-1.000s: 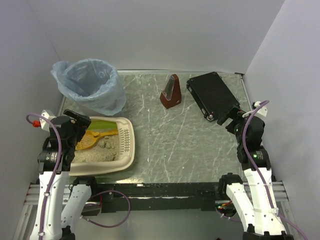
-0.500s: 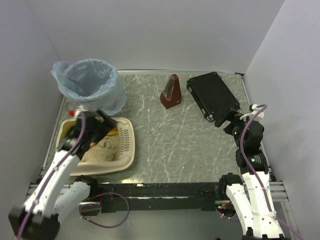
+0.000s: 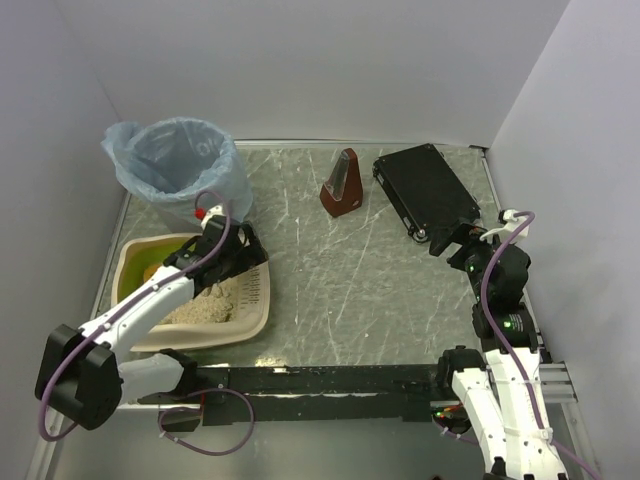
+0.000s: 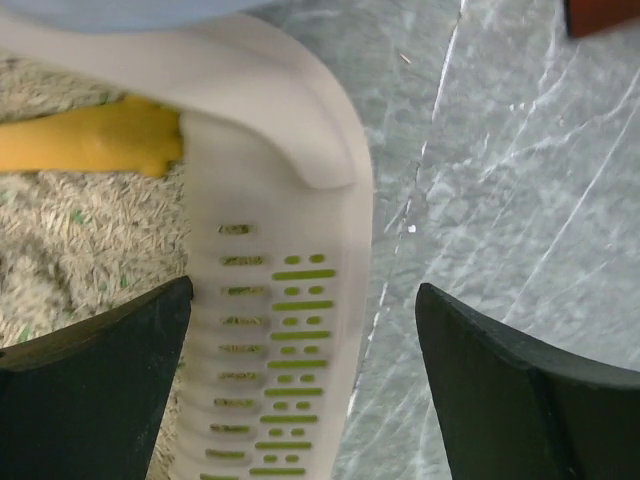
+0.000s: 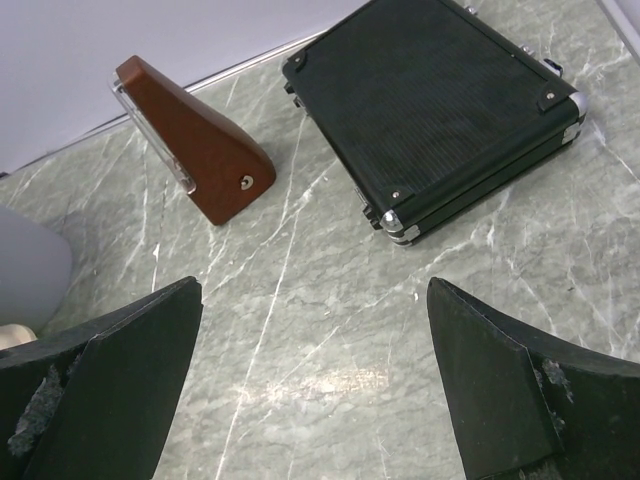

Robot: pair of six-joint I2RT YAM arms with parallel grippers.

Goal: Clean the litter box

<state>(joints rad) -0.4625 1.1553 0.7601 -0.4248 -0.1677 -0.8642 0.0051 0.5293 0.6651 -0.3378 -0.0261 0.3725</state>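
The cream litter box [image 3: 205,335] sits at the near left of the table and holds sandy grey litter [image 3: 200,305]. My left gripper [image 3: 237,256] is open and empty. It hovers over the box's right end, its jaws straddling the slotted rim ledge [image 4: 270,330] without touching it. In the left wrist view, litter [image 4: 80,240] lies to the left of the ledge, with a yellow scoop [image 4: 95,135] resting on it. My right gripper [image 3: 452,242] is open and empty above bare table at the right, near the black case.
A round bin lined with a blue bag [image 3: 175,170] stands just behind the litter box. A brown wedge-shaped object [image 3: 342,185] and a flat black case [image 3: 425,188] lie at the back; both show in the right wrist view, wedge [image 5: 195,140] and case [image 5: 430,100].
My left arm has swung from the left side of the litter box across it to its right rim. The right arm has barely moved.
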